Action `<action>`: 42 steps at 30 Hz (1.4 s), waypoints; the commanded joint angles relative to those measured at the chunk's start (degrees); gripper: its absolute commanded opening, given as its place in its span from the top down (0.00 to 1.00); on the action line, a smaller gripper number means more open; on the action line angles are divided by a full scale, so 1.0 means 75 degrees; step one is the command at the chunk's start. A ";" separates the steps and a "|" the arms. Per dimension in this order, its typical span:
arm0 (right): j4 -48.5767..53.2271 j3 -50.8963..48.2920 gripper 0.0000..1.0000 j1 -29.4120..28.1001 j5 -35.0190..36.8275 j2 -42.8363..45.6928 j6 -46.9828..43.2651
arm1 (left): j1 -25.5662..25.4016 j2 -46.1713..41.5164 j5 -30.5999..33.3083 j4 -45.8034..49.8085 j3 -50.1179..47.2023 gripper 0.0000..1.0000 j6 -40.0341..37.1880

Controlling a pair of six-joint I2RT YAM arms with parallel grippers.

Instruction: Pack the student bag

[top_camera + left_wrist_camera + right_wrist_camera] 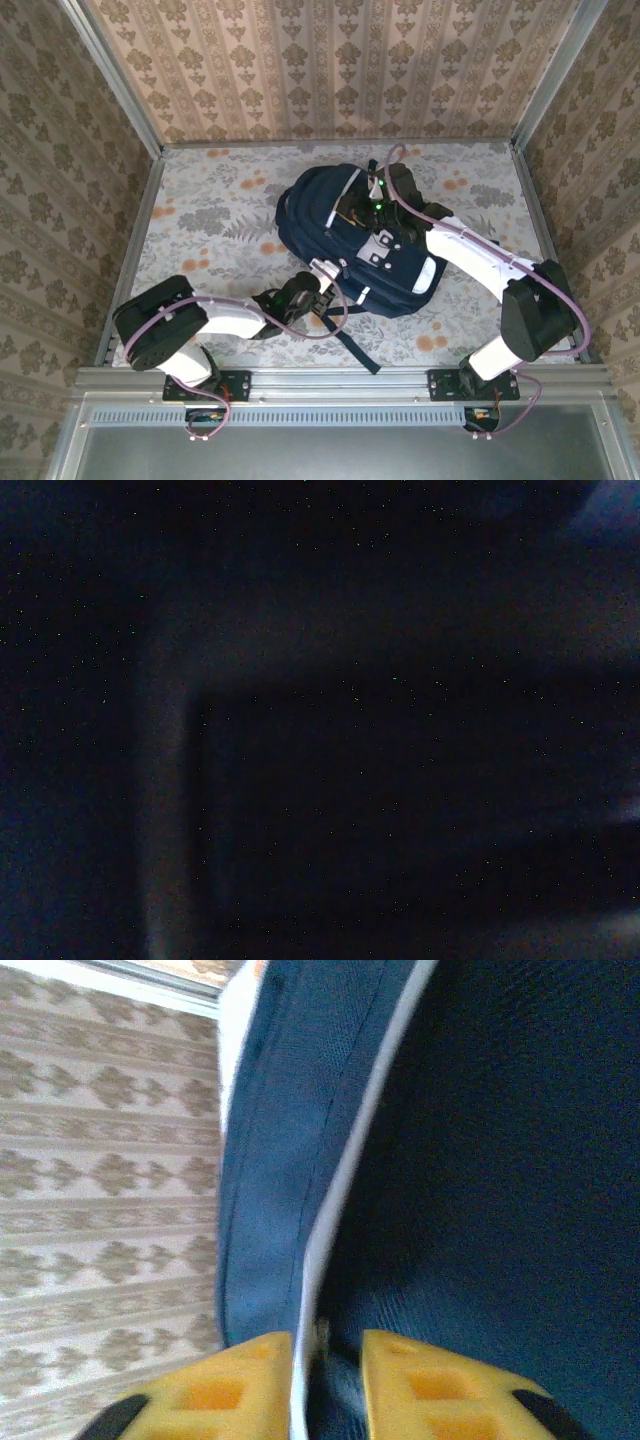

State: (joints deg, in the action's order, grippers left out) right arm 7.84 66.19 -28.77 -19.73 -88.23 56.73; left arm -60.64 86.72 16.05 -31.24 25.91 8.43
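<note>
A navy student bag [340, 235] lies on a floral table [200, 215]. The right pincer [327, 1340] is at the bag's far end. Its 2 yellow fingers [230, 1385] are slightly open around a white-edged seam of the bag, and blue fabric rises directly ahead of them. The left pincer [305, 290] presses against the bag's near-left edge. Its camera view is dark, so I cannot tell whether it is open or closed.

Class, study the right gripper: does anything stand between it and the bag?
Nothing visible does. The right gripper is right at the bag: its yellow fingers sit on either side of a white-piped edge of the blue fabric, with no other object between them.
</note>
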 commanded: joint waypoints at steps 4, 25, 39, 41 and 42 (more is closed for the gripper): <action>0.2398 0.0251 0.58 -0.0310 0.2494 0.0333 -0.1375 | 0.0080 -0.0764 -0.0488 0.0735 -0.0300 1.00 0.0838; 0.1836 -0.4796 0.55 -0.3541 0.5498 0.5657 0.5960 | 0.0164 0.0595 -0.3793 0.1513 0.1601 1.00 0.2791; -0.0315 -0.6025 0.35 -0.3539 0.6199 0.4880 0.6762 | -0.0211 0.0781 -0.3969 0.1983 0.2277 1.00 0.2586; -0.0695 -0.6099 0.36 -0.3459 0.6132 0.4747 0.6752 | -0.0211 0.0767 -0.3925 0.1996 0.2255 1.00 0.2580; -0.0803 -0.6071 0.37 -0.3430 0.6117 0.4702 0.6697 | -0.0211 0.0760 -0.3874 0.2023 0.2246 1.00 0.2579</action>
State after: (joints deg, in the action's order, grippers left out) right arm 8.58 21.30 -55.07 24.58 -52.03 106.34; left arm -61.78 93.76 -11.09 -14.22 41.67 27.88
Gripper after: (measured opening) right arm 0.633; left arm 0.048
